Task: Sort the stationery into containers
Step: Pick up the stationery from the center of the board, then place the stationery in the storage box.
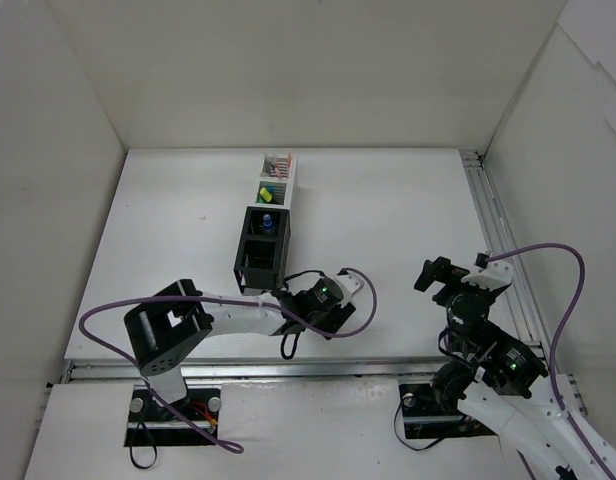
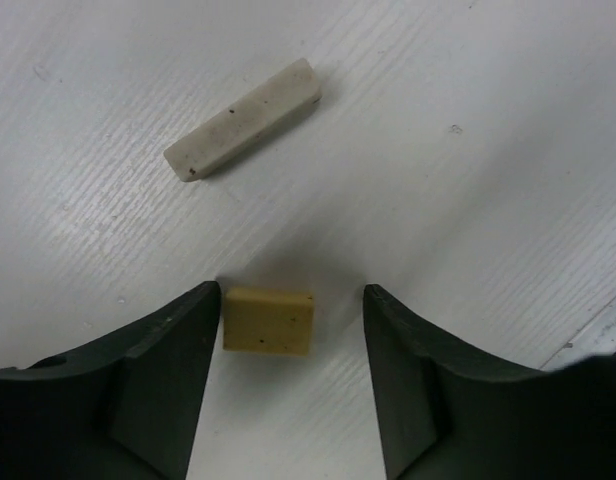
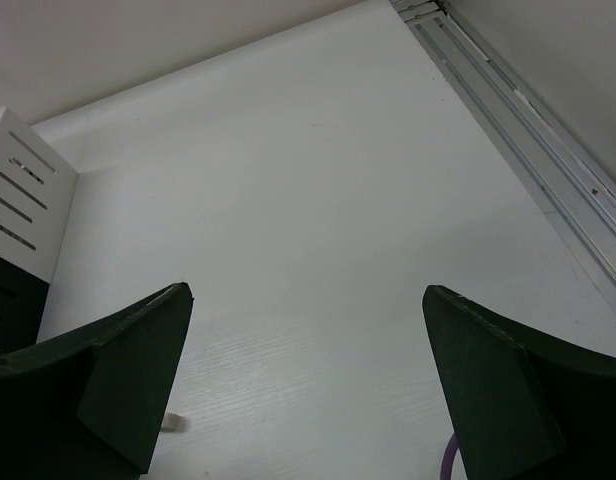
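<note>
TWIN ARMS, VIEWED FROM OVERHEAD: The left arm (image 1: pixel 238 312), at 7 o'clock, and the right arm (image 1: pixel 528 420), at 5 o'clock, are each built of white links and black joint housings. A purple cable (image 1: pixel 98 335) is looped along each, and a small green light (image 1: pixel 325 293) is lit near the left wrist. The left gripper (image 2: pixel 293 291) and right gripper (image 3: pixel 308 291) are fitted with matte, dark, wedge-shaped fingers (image 3: pixel 118 370).
</note>
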